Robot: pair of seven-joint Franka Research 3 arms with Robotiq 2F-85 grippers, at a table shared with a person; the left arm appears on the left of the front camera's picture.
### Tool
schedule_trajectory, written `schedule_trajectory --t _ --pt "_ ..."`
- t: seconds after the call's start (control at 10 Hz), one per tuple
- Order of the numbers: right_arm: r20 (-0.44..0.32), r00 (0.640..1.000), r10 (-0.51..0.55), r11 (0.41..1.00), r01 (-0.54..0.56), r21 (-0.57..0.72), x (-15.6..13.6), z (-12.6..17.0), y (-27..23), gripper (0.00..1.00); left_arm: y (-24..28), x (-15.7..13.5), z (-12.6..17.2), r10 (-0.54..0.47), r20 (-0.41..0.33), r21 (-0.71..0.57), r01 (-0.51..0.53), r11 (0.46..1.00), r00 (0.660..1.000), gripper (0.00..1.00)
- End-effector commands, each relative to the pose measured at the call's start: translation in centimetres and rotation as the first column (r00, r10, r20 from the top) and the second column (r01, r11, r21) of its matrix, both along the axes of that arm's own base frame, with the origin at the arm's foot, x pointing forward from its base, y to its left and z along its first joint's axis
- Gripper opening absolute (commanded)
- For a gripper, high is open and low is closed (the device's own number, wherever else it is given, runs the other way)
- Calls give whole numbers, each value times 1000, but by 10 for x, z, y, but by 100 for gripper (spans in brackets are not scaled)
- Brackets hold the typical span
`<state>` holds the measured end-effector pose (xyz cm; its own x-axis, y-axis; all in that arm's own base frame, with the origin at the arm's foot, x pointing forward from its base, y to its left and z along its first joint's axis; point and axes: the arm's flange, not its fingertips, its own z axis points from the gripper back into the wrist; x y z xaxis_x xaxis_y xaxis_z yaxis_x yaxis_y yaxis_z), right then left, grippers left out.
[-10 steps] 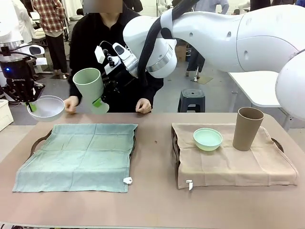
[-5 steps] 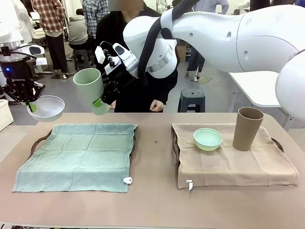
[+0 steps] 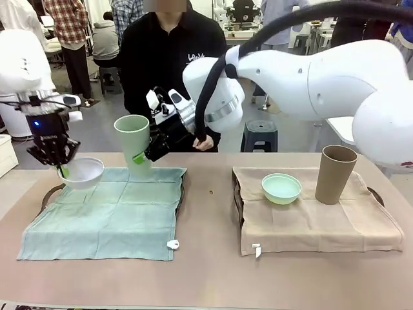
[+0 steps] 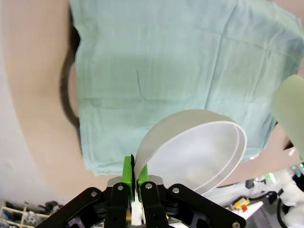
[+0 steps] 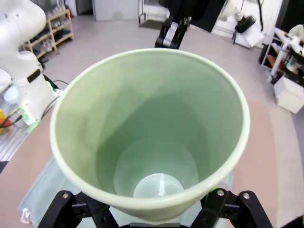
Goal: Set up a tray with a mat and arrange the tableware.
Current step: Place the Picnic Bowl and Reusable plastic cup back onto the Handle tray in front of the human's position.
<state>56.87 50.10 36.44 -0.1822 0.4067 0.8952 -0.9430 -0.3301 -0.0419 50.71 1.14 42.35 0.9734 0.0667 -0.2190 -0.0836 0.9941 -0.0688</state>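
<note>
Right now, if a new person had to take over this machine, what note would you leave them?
Left gripper: shut on the white bowl by its rim, above the far-left corner of the green mat.
Right gripper: shut on the green cup, roughly upright, above the green mat's far edge.
Done: both trays have mats; the mint bowl and the brown cup stand on the beige mat.
Left: set the white bowl and green cup down on the green mat, then release.
</note>
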Motion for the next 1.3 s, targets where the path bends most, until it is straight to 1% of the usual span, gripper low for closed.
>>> schedule_trajectory --t 0.0,0.1,0.2,0.3,0.4,0.5,0.6,0.7,0.8,1.0,1.2 --pt "-24 1000 18 998 -17 54 0 -2 2 83 4 17 -6 43 -52 -69 -46 997 998 4" --pt "-33 999 -12 1000 12 -1 -2 3 1 83 7 19 -1 69 -63 -36 -71 997 996 4" --pt "-23 1000 2 1000 -2 12 1 -11 -1 83 0 6 -16 18 -32 -27 -18 999 999 4" --pt "-23 1000 2 1000 -2 12 1 -11 -1 83 0 6 -16 18 -32 -27 -18 999 999 4" --pt "-30 1000 1 1000 -1 10 1 -13 0 83 2 14 -22 34 -51 -31 -35 999 998 4" --pt "-76 997 6 1000 -5 14 2 -22 -3 83 3 14 -29 40 -28 -50 -41 998 999 4" --pt "-105 995 2 1000 1 27 4 -30 -8 83 3 16 -42 40 -12 -43 -40 998 999 4" --pt "-121 993 2 1000 1 28 4 -38 -11 83 3 18 -55 33 -10 -22 -33 999 999 4" --pt "-130 991 16 999 -12 30 5 -44 -11 83 3 21 -66 28 10 9 -29 1000 1000 4" --pt "-153 988 27 999 -22 31 5 -56 -8 83 4 25 -78 26 28 30 -27 999 999 4" --pt "-175 984 33 999 -31 15 8 -69 -6 83 4 31 -82 10 58 16 -11 1000 998 4"
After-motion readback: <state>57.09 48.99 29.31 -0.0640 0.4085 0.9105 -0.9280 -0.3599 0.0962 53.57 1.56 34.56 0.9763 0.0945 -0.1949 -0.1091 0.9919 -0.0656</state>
